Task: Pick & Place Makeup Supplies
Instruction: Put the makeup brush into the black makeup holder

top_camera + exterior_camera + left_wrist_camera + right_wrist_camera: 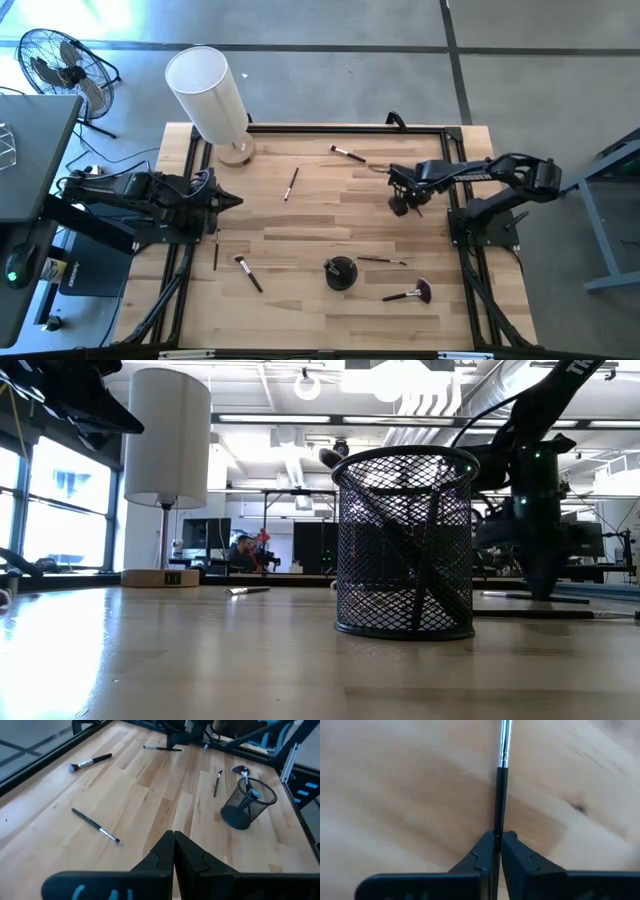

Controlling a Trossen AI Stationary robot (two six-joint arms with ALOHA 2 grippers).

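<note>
Right pincer [498, 840] clamps brush [501, 785]; high view hides grip.

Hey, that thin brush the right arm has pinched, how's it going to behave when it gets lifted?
Probably stiff: the brush runs dead straight from handle to silver ferrule. Likely light, being so slim. The right gripper has its fingers shut on the handle with most of the length sticking out beyond them, so the brush may pivot or droop. Its round, smooth-looking handle could slip, or roll if dropped.
</note>
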